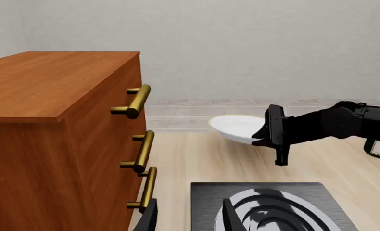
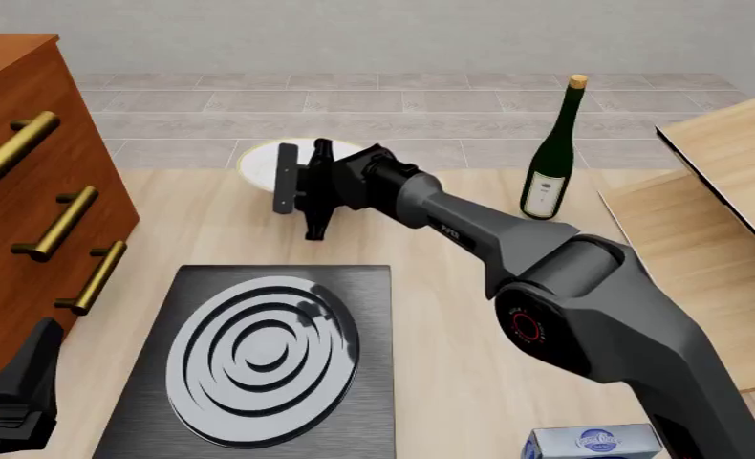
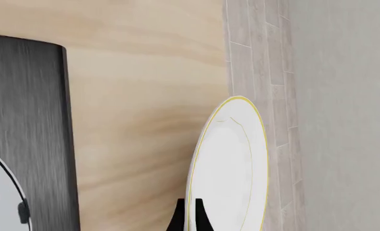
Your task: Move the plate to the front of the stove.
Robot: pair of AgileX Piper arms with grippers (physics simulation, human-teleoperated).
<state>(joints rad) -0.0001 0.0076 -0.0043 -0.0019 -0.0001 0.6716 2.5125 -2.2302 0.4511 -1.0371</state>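
Plate point(image 2: 266, 161) at upper centre of front view, far table edge, beyond stove point(image 2: 256, 359). Likely light, stiff, slick, chip-prone — thin rim only hold. Right gripper point(image 2: 304, 191) at plate's near rim; fingers appear pinching it, closure unclear. Left gripper point(image 1: 186, 215) spread, idle. Bottle point(image 2: 551, 158), drawer cabinet point(image 2: 27, 182) flank route — not blocking.

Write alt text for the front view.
The right tool grips the plate at the table's far edge, beyond the stove. A wine bottle stands to the right, a wooden dresser on the left.
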